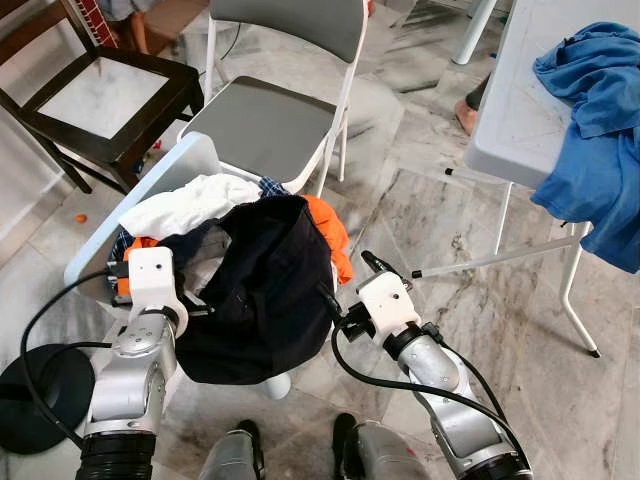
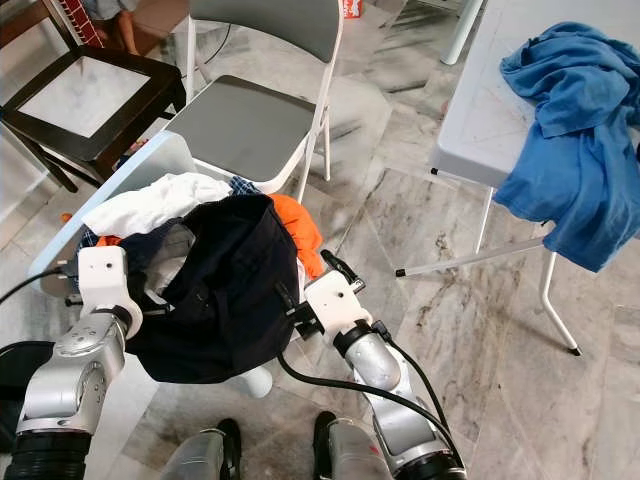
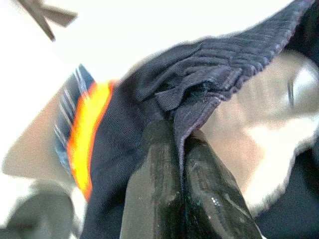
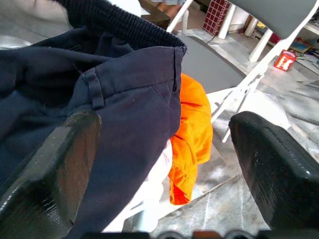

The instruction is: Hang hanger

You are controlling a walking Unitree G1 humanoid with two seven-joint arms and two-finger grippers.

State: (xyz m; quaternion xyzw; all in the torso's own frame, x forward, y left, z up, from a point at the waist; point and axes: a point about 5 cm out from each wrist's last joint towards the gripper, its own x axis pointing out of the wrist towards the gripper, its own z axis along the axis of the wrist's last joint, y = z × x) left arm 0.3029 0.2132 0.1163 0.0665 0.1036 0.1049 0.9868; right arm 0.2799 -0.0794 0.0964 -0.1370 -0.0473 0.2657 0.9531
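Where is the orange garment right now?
In the left eye view, the orange garment lies in the laundry pile, right of the navy trousers, before the white folding chair.

— What sort of place is this?
— A home, by the look of it: a marble-patterned tile floor [image 1: 470,230], a white folding chair [image 1: 275,110] and a dark wooden chair [image 1: 95,100].
— Anything more domestic?
— A small light-blue table heaped with mixed laundry, and a blue garment [image 1: 595,130] draped over a white folding table [image 1: 520,110].
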